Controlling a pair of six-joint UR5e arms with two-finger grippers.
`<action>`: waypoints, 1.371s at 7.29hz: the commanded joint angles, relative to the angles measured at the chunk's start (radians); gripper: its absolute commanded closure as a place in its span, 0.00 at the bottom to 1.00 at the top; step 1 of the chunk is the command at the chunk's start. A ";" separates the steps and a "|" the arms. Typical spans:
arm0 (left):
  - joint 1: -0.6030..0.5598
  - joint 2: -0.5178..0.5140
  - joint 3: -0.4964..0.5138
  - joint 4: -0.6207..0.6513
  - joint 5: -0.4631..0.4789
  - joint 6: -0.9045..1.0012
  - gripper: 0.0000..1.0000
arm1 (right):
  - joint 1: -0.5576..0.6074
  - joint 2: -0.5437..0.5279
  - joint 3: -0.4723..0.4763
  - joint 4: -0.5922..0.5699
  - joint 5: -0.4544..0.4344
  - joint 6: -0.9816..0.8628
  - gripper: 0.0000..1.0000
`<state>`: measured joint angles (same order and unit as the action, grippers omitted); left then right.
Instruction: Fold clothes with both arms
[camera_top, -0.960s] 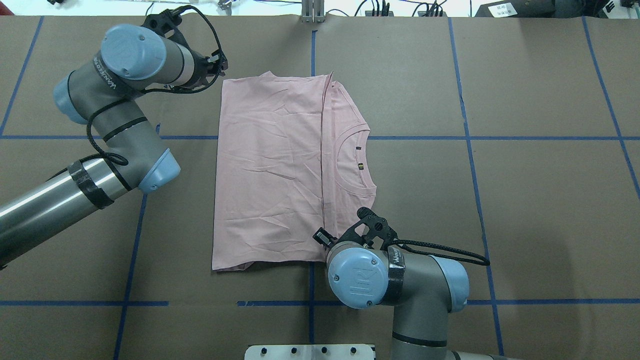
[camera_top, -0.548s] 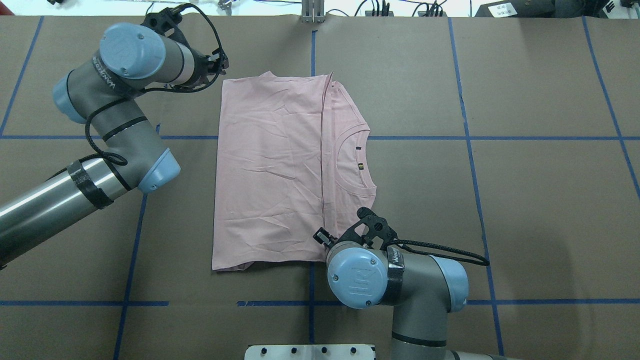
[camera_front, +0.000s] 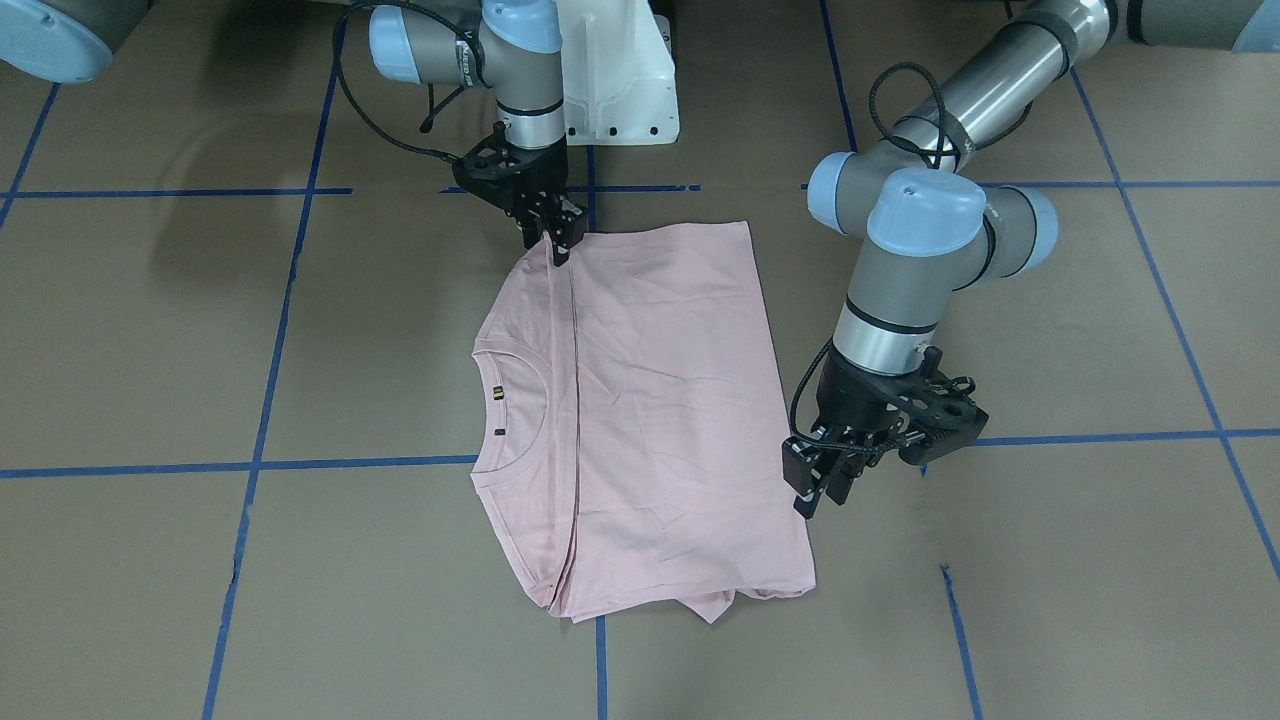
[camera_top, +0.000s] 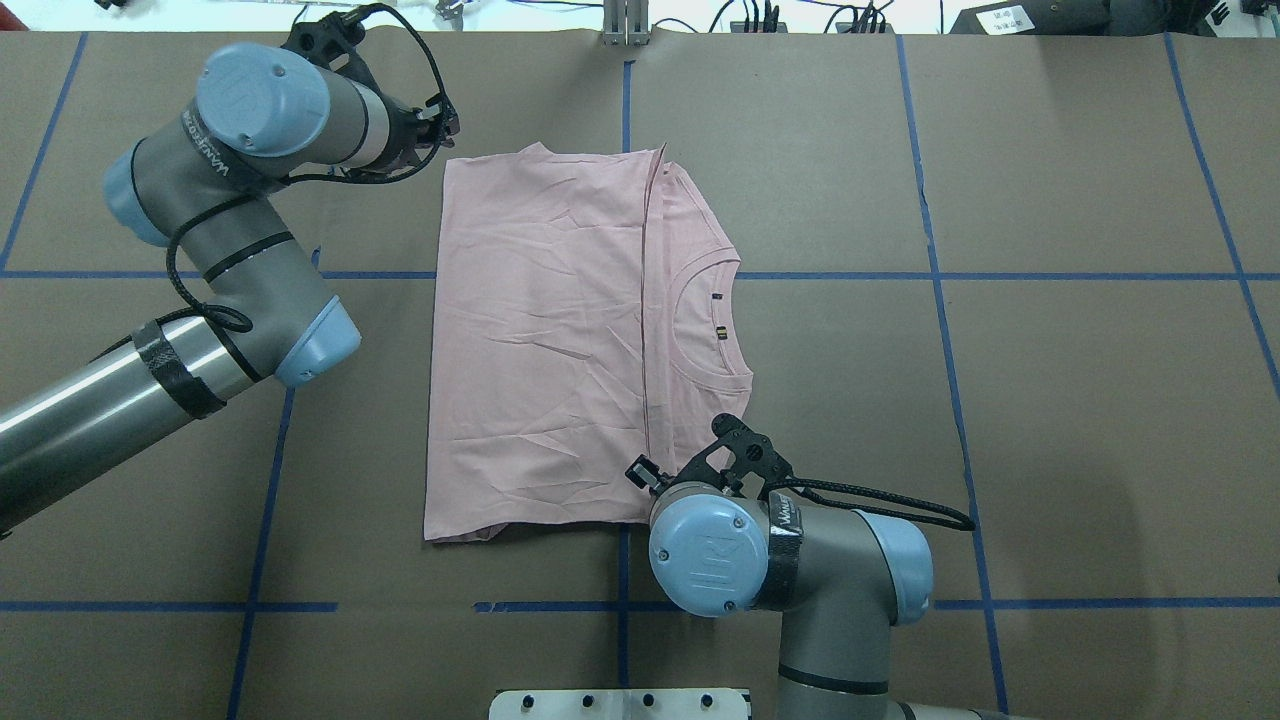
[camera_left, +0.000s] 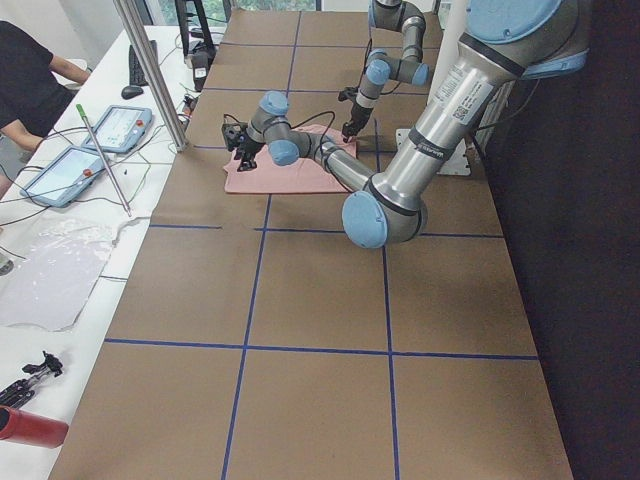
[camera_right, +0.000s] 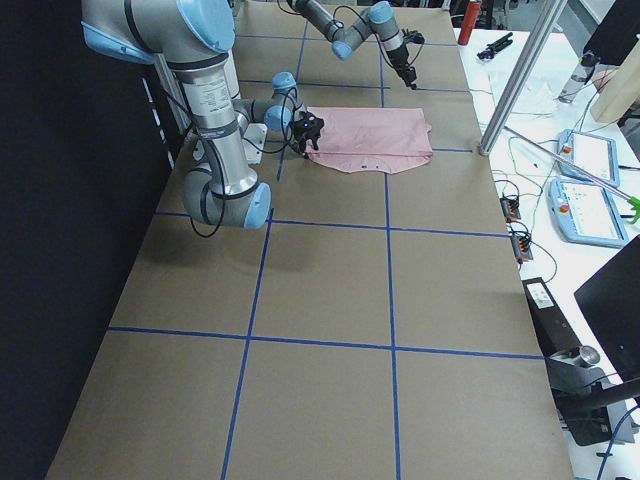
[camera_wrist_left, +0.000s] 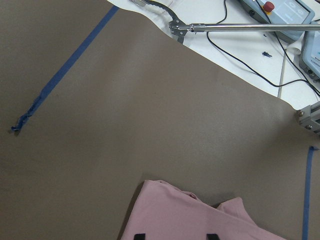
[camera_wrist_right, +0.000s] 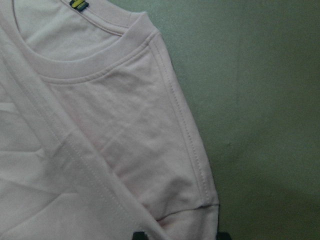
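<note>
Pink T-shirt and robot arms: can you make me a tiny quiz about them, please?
1. True or false: the T-shirt lies on the table.
2. What is the right gripper next to? A) the T-shirt's shoulder B) a cup C) a box
3. Fill in: the tape lines on the table are ___.
Key: 1 true; 2 A; 3 blue.

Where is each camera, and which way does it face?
Front-facing: across the table, facing the robot's base; left arm, right arm, pink T-shirt.
Overhead: behind the base, looking down; both arms.
Left exterior: table's left end; left arm nearest.
Right exterior: table's right end; right arm nearest.
Left wrist: down at shirt corner; fingertips.
Right wrist: down at collar; fingertips.
Overhead, right wrist share the neck tag.
</note>
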<state>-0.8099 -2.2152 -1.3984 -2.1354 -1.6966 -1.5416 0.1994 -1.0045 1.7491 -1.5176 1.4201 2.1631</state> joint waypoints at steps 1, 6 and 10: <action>0.002 0.000 -0.001 0.000 0.000 0.000 0.49 | 0.000 0.004 0.009 -0.019 -0.012 0.000 1.00; 0.002 0.002 -0.001 0.000 0.000 -0.002 0.49 | -0.015 0.004 0.012 -0.024 -0.047 0.000 1.00; 0.003 0.005 -0.011 0.002 0.000 -0.018 0.49 | -0.015 -0.023 0.082 -0.085 -0.043 -0.009 1.00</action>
<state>-0.8074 -2.2112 -1.4064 -2.1349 -1.6966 -1.5539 0.1842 -1.0159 1.8102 -1.5890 1.3760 2.1550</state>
